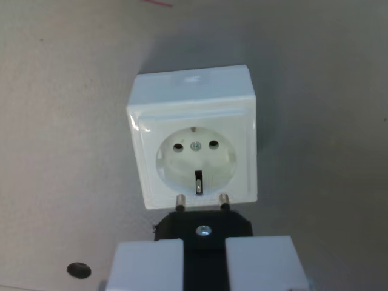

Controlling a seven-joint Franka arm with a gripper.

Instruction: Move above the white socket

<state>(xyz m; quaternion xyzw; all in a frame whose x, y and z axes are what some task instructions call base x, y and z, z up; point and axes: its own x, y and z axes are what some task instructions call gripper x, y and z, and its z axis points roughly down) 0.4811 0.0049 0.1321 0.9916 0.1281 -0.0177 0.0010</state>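
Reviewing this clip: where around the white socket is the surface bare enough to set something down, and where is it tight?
Bare grey surface lies on the wrist view's left of the white socket, down to a small dark hole, and on its right. It is crowded below the socket, where the black plug held in the gripper nearly meets it.

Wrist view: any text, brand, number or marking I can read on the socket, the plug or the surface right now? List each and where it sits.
None readable.
White socket: no print or brand visible on its face or frame; only two holes and a centre screw.
Black plug in the gripper: no lettering, just a screw head.
Grey surface: a red mark at the top edge and a dark dot at lower left, neither is text.
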